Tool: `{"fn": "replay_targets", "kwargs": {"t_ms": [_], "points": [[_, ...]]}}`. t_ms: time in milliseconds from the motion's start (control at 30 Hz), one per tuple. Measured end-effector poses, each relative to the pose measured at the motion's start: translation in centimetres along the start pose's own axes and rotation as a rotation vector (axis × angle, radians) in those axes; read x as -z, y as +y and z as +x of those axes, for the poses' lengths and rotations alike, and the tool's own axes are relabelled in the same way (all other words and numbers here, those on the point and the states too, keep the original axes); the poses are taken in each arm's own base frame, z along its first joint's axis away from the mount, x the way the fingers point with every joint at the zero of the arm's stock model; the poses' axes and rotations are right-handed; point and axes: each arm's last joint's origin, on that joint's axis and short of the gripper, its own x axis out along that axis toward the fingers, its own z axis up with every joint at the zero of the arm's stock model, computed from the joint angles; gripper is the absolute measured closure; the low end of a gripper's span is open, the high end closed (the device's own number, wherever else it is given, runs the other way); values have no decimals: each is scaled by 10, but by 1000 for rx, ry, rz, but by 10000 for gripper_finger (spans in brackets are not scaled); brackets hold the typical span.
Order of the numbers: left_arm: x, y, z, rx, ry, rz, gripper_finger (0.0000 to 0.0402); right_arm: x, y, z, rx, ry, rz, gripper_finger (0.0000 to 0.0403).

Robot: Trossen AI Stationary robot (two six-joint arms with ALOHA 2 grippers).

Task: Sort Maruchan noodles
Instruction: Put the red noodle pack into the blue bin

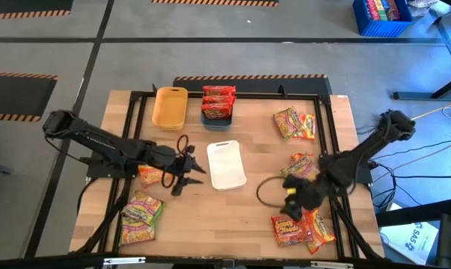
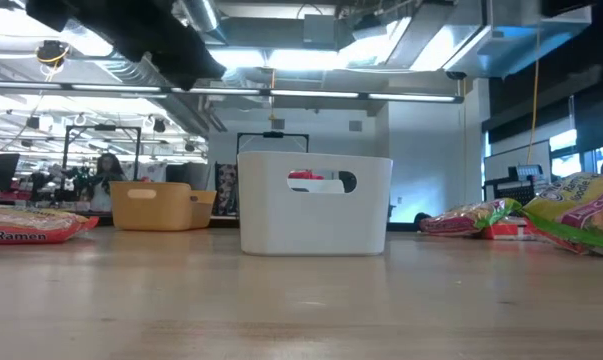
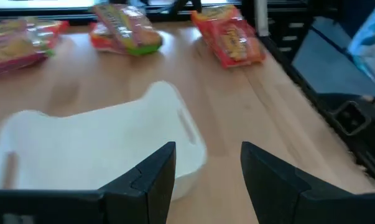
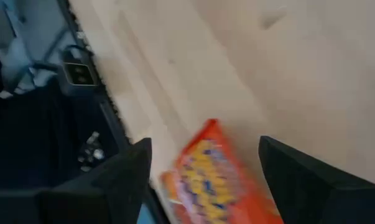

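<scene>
Maruchan noodles lie scattered on the wooden table. Red packets (image 1: 218, 99) fill a blue tray, green-pink ones lie at the far right (image 1: 294, 123) and near left (image 1: 140, 217), and orange ones lie at the near right (image 1: 300, 229). One more orange packet (image 1: 150, 176) lies under my left arm. My left gripper (image 1: 189, 178) hangs open just left of the white tray (image 3: 94, 143), nothing between its fingers. My right gripper (image 4: 203, 155) is open above the near-right pile, and an orange packet (image 4: 217, 180) shows below its fingers, untouched.
A yellow tray (image 1: 169, 107) stands at the far left beside the blue tray (image 1: 217, 115). The white tray (image 1: 226, 164) sits mid-table. A black frame (image 1: 331, 134) runs round the table's edges. Another green-pink packet (image 1: 301, 164) lies right of centre.
</scene>
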Motion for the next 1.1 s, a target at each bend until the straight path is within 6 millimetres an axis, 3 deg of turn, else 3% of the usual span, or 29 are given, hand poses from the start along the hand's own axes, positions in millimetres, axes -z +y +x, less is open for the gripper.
{"fn": "replay_targets", "kwargs": {"t_ms": [133,300,467,833,1100], "points": [[7,-13,12,20,30,0,227,21,15,24,-47,48,16,123],[19,-26,24,-7,82,-22,227,47,14,51,41,177,110,123],[29,-35,34,15,121,-36,227,53,14,72,52,193,104,123],[29,-38,40,2,85,-37,227,5,3,117,51,65,8,123],[27,-38,40,-22,55,-37,227,-40,-1,126,20,-209,-121,123]]}}
